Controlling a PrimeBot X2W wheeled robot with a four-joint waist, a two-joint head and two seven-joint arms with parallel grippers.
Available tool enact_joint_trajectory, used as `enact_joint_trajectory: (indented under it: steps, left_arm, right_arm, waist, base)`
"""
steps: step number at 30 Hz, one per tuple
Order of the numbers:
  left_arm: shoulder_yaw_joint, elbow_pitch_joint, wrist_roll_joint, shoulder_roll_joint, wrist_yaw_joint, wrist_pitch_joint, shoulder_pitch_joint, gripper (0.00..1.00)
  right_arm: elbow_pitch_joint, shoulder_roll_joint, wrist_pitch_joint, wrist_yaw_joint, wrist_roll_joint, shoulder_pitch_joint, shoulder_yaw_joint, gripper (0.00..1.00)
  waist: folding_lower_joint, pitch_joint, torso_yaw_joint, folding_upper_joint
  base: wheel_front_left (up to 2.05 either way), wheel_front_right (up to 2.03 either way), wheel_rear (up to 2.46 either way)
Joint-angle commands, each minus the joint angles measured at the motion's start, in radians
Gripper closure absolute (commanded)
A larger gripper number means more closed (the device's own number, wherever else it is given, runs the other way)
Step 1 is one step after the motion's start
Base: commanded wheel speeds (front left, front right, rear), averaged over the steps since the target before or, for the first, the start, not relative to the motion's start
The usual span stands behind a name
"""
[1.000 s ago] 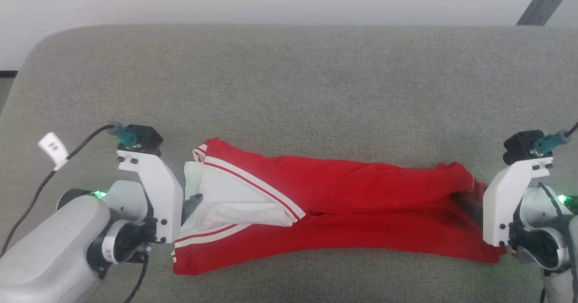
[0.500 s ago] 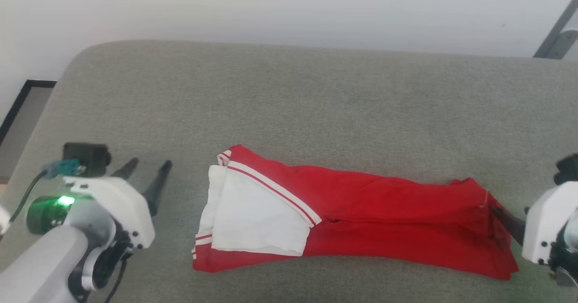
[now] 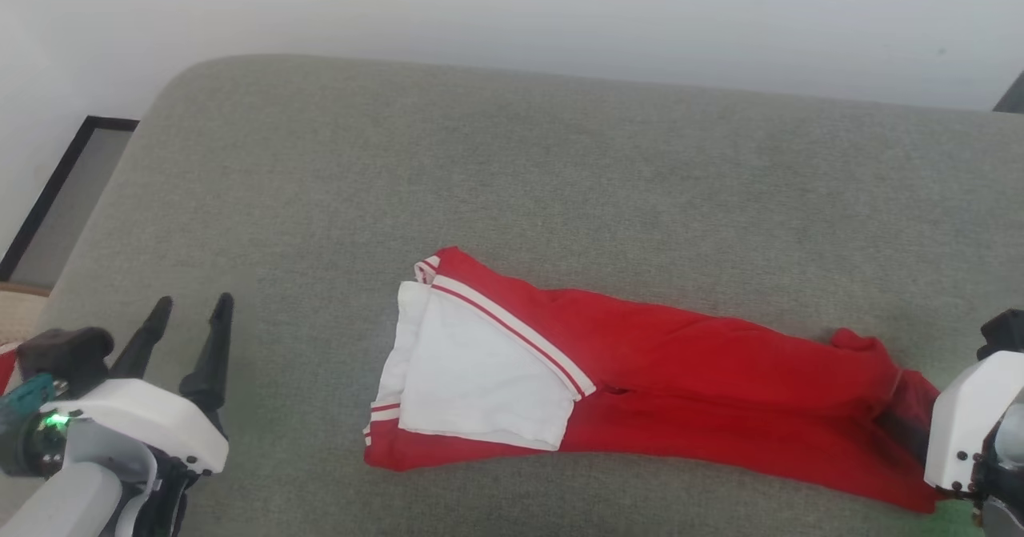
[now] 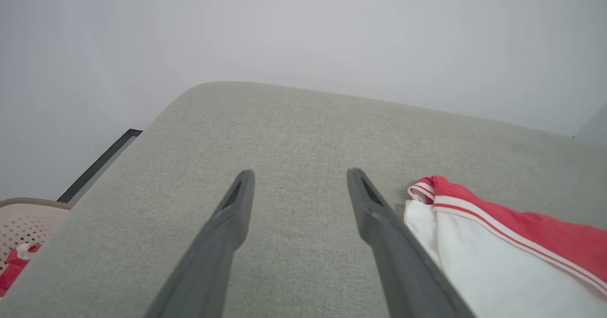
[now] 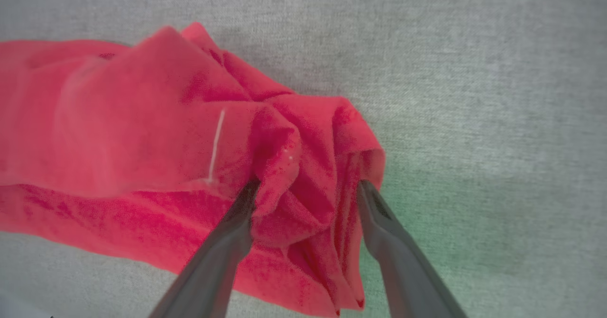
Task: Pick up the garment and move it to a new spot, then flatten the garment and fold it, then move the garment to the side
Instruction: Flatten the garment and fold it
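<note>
The left hand (image 3: 194, 303) hangs wide open and empty over the grey fabric-covered bench (image 3: 560, 161), well apart from the bright red T-shirt with white sleeves and striped trim (image 3: 680, 361) lying along it. The right hand (image 5: 308, 185), equally spread, straddles the shirt's bunched red end without pinching it. A pale perforated basket (image 4: 23, 223) sits past the bench's left edge.

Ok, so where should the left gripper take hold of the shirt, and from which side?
Probably the left edge of the garment, at the white sleeve. Bring the left gripper in low from the robot's left: the folded layers end in a stacked edge facing its open fingers.
</note>
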Motion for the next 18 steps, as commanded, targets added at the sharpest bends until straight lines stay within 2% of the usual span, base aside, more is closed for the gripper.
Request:
enact_joint_trajectory:
  steps: [1,12,13,14,15,18]
  left_arm:
    - [0.017,0.009,0.012,-0.01,-0.01,-0.008,0.017,0.0]
    - [0.242,0.052,0.169,-0.144,-0.119,-0.012,0.092,0.0]
    - [0.261,0.056,0.18,-0.156,-0.129,-0.012,0.097,0.0]
    - [0.283,0.057,0.192,-0.17,-0.139,-0.012,0.098,0.0]
    - [0.299,0.061,0.205,-0.181,-0.149,-0.012,0.102,0.0]
    - [0.343,0.067,0.237,-0.209,-0.174,-0.012,0.111,0.0]
  right_arm:
    - [0.015,-0.001,-0.008,0.0,0.001,-0.011,0.006,0.0]
    - [0.175,0.024,-0.013,0.0,0.035,-0.056,0.045,0.0]
    - [0.189,0.023,-0.017,0.0,0.037,-0.057,0.05,0.53]
    - [0.199,0.024,-0.02,0.0,0.043,-0.062,0.058,0.94]
    - [0.21,0.029,-0.018,0.0,0.056,-0.065,0.071,1.0]
    - [0.223,0.03,-0.026,0.0,0.097,-0.071,0.088,1.0]
  waist:
    - [0.0,0.003,0.006,-0.0001]
    - [0.0,0.021,0.029,-0.0001]
    - [0.0,0.022,0.029,-0.0001]
    - [0.0,0.024,0.03,-0.0001]
    - [0.0,0.024,0.031,-0.0001]
    - [0.0,0.027,0.031,-0.0001]
  base:
    - [0.0,0.0,0.0]
    - [0.0,0.0,0.0]
    - [0.0,0.0,0.0]
    - [0.0,0.0,0.0]
    - [0.0,0.0,0.0]
    - [0.0,0.0,0.0]
